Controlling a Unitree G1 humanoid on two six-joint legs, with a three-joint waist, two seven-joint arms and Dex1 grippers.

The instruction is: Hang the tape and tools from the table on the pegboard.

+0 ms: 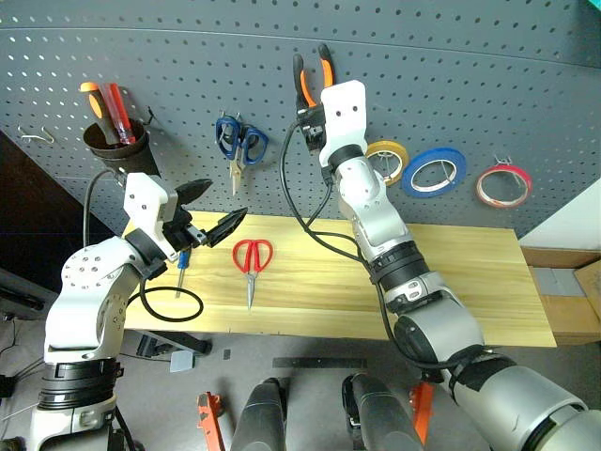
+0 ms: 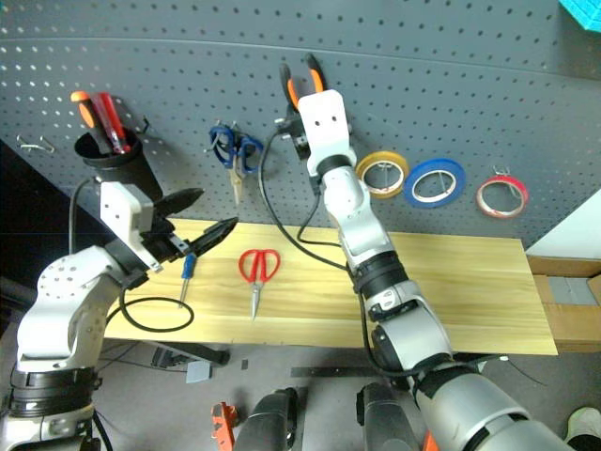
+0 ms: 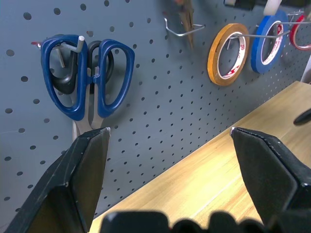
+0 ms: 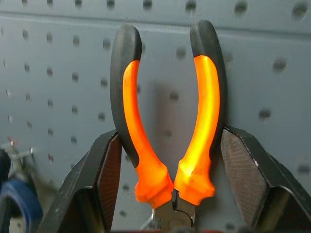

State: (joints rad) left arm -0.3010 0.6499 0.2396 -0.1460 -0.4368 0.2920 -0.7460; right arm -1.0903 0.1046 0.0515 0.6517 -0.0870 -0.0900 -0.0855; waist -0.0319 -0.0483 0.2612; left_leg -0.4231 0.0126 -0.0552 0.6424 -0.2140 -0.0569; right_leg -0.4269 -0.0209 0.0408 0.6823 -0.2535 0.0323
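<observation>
The right gripper reached up against the pegboard, its fingers clamped on the pliers, one finger pressed to the outside of each orange-and-black handle, with the handle ends rising past the fingertips. The left gripper hovered above the left end of the surface, its fingers spread wide with nothing between them; beyond their tips blue-handled scissors hung on a hook. Just below those fingers the blue-handled screwdriver lay on the surface, and the red-handled scissors lay a little farther toward the right arm. On the pegboard beyond the right arm, the red ring of tape hung past a yellow roll and a blue roll.
</observation>
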